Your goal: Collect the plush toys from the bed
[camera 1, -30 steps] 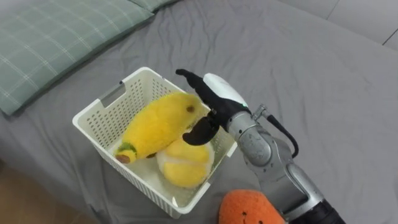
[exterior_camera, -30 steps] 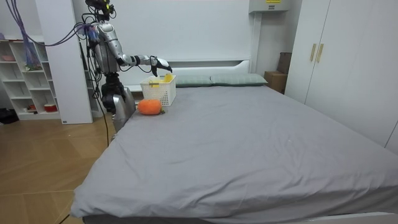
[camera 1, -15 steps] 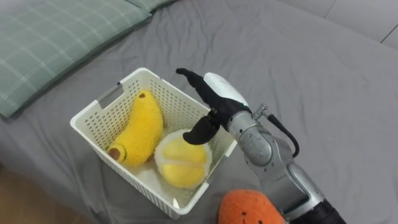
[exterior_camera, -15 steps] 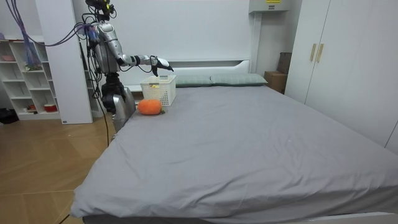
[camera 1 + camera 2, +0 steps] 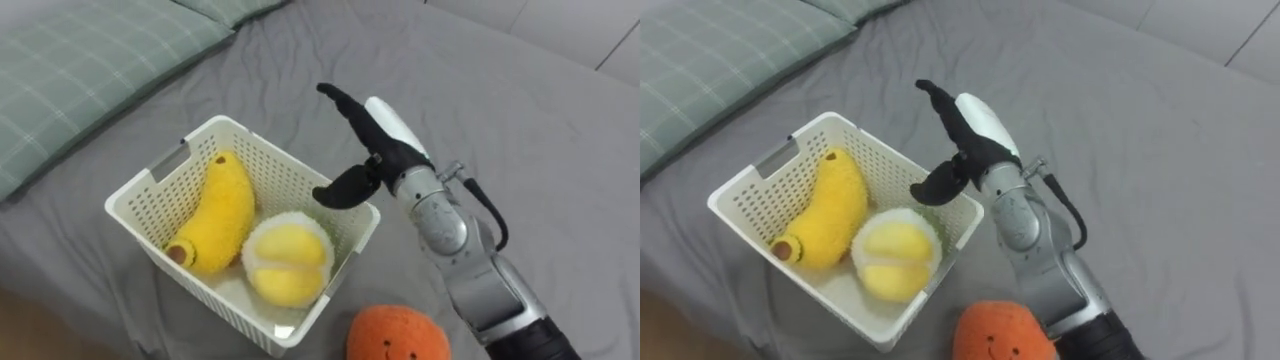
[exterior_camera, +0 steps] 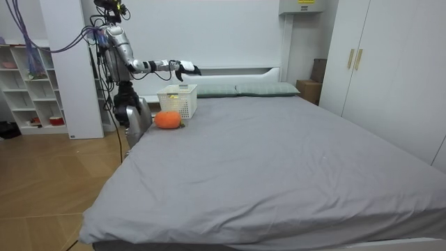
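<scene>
A white slatted basket (image 5: pixel 175 272) stands on the grey bed. A yellow banana plush (image 5: pixel 215 210) and a round yellow-and-white plush (image 5: pixel 285 262) lie side by side in it. An orange round plush (image 5: pixel 398 335) rests on the sheet just in front of the basket's near right corner. My right hand (image 5: pixel 385 140) hovers over the basket's far right rim, open, with its fingers stretched up and away and nothing in it. In the room view the robot stands at the bed's head-end corner, its arm held out over the basket (image 6: pixel 178 101).
A green checked pillow (image 5: pixel 80 70) lies beyond the basket to the left. Grey sheet (image 5: pixel 530 110) stretches wide to the right. In the room view, shelves (image 6: pixel 28 90) stand behind the robot and a wardrobe (image 6: pixel 376 63) past the bed.
The banana plush has dropped from my right hand into the basket beside the round plush. The hand has since risen and drawn back from the basket, still open.
</scene>
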